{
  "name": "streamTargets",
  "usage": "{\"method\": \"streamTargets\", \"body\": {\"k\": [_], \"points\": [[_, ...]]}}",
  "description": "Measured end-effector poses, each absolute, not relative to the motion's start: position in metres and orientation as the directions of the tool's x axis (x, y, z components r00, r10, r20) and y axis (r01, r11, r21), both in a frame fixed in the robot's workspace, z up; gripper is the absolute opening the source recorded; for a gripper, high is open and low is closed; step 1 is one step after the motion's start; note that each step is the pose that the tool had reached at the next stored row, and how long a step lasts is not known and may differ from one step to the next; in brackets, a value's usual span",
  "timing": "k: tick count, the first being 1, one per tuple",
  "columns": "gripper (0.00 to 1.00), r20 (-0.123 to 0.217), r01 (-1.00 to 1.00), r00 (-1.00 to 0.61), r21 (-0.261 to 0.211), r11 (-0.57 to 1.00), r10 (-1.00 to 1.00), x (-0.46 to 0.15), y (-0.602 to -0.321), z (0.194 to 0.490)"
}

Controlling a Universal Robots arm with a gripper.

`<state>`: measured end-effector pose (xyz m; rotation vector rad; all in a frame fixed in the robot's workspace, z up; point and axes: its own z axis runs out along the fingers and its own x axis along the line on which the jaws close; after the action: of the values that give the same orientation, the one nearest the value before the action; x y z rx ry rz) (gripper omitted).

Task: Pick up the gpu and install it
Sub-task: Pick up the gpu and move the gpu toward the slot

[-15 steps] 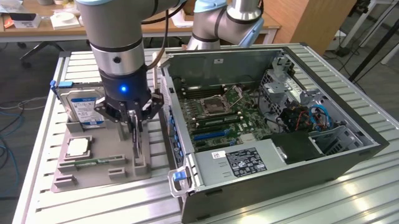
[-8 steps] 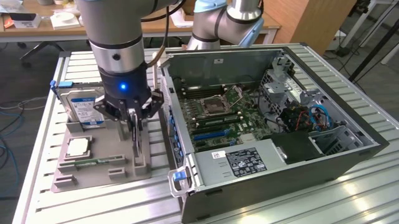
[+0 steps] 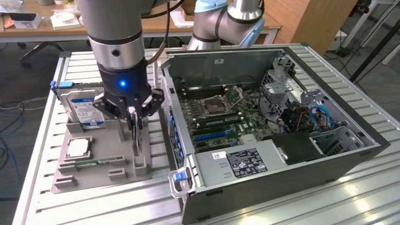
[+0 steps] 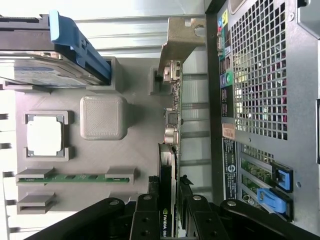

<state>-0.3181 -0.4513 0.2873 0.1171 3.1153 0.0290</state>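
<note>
The gpu (image 3: 136,139) is a thin black card standing on edge at the side of the grey holder tray (image 3: 93,176) nearest the computer case. In the wrist view the gpu (image 4: 171,125) is seen edge-on, its silvery end (image 4: 182,40) farthest from the gripper. My gripper (image 3: 135,123) hangs straight down over the card. Its black fingers (image 4: 150,205) sit tight against both faces of the card, so the gripper (image 4: 170,182) is shut on it. The card's lower edge is close to the tray's slot block (image 3: 140,163); I cannot tell whether it is lifted clear.
The open computer case (image 3: 350,154) lies on the exterior view's right, its motherboard (image 3: 218,117) and blue slots (image 3: 209,136) exposed. The tray also holds a blue-labelled hard drive (image 3: 84,105), a processor chip (image 3: 77,147) and a green memory stick (image 3: 93,162). A second arm (image 3: 218,23) stands behind the case.
</note>
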Motion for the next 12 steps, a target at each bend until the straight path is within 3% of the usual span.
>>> {"method": "streamTargets", "body": {"k": [12], "points": [[0.27,-0.023,0.075,-0.997,0.020,0.997,0.075,-0.3181,-0.4513,0.2939]]}}
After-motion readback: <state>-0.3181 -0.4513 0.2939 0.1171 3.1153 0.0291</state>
